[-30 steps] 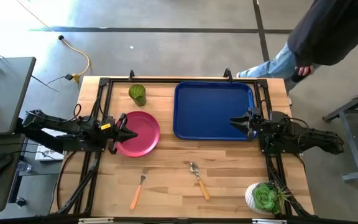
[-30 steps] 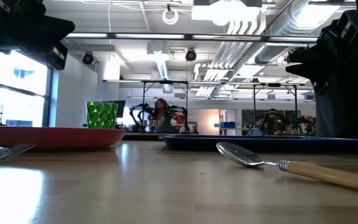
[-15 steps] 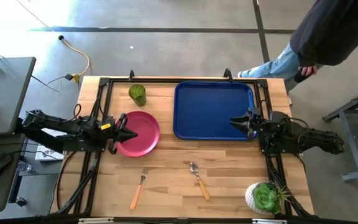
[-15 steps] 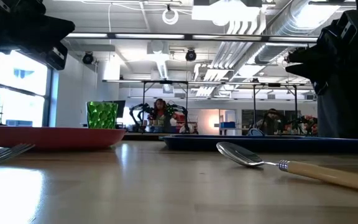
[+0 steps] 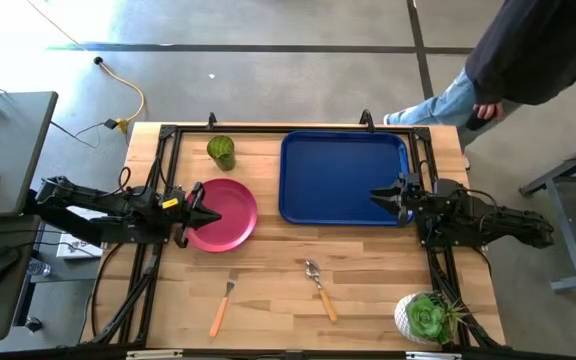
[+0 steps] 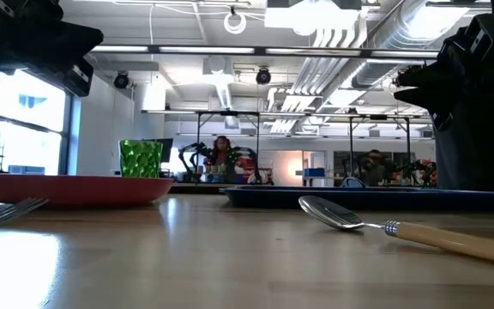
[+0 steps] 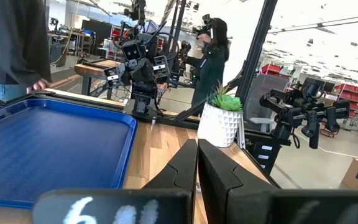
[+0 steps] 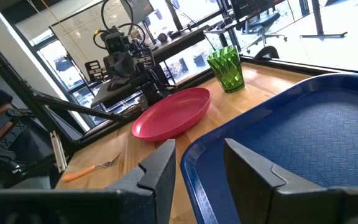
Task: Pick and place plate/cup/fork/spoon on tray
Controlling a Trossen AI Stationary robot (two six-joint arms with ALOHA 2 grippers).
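- Plate (image 5: pixel 223 213) first up, sitting flat on the bench (image 5: pixel 268 270) at the tray's nine o'clock; the left gripper (image 5: pixel 197 208) is poised at its nine o'clock rim, jaws pinched shut with nothing visibly between them.
- Looks stiff and light, that plate, probably slick plastic; my call is the raised rim is the only place to bite, since the flat middle offers nothing.
- Tray (image 5: pixel 343 178) lies bare at the bench's one o'clock; the right gripper (image 5: pixel 386 198) hovers over its three o'clock edge, jaws partly open and empty.
- Cup (image 5: pixel 221 151) stands upright at the plate's twelve o'clock, just apart from it; small, light, likely tippy, so grip across its wall.
- Fork (image 5: pixel 222 306) and spoon (image 5: pixel 319 289) lie near the six o'clock edge, well apart; thin, hard and low to the wood, best pinched across the orange handles, I'd judge.
- Count: one plate, one cup, one fork, one spoon, one tray, none loaded yet.
- One potted succulent (image 5: pixel 425 317) sits at five o'clock; one person (image 5: pixel 508 60) stands beyond the bench.
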